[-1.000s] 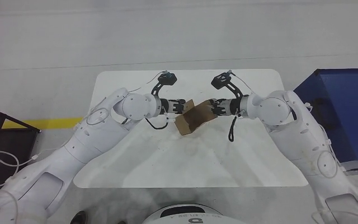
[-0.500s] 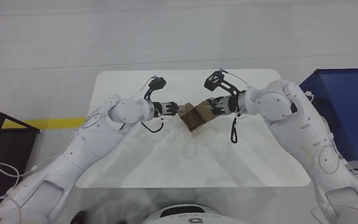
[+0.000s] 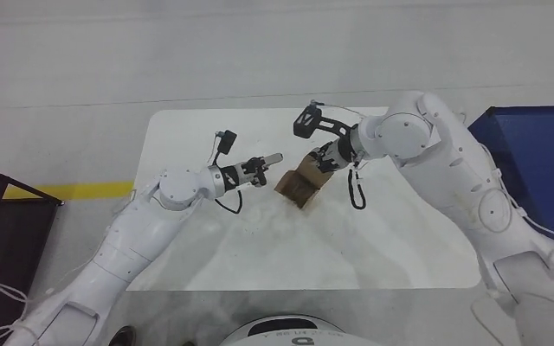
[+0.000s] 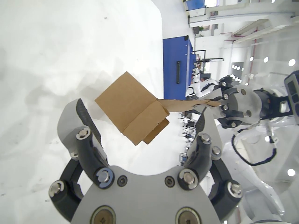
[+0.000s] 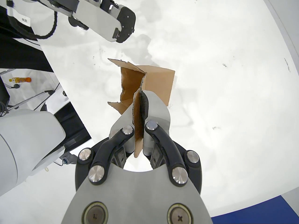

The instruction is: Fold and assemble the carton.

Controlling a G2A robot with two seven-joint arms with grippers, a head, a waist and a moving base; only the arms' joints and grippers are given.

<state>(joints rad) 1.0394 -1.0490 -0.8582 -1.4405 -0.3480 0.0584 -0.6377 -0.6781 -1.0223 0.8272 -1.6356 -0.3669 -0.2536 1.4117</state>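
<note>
top view: the carton (image 3: 297,184), brown and partly folded, sits over the far middle of the white table (image 3: 260,251), between the two arms. the right gripper (image 3: 320,161) is clenched on one raised flap (image 5: 138,129) of the carton. in the right wrist view this flap stands edge-on, pinched from both sides by the two fingers (image 5: 158,110). beyond them the carton's open mouth shows its darker inside, with two loose flaps spread at the rim.

the left gripper (image 3: 268,161) is released. in the left wrist view its fingers (image 4: 70,122) are spread wide with nothing between the pads. the carton lies ahead of them, a closed face and a folded end turned toward this wrist. in the top view this gripper is just beside the carton on the robot's left, apart from it.

a grey shadow falls on the table under the carton. whether the carton's lower edge touches the table cannot be told. a blue cabinet (image 3: 511,143) stands off the table's right side.
</note>
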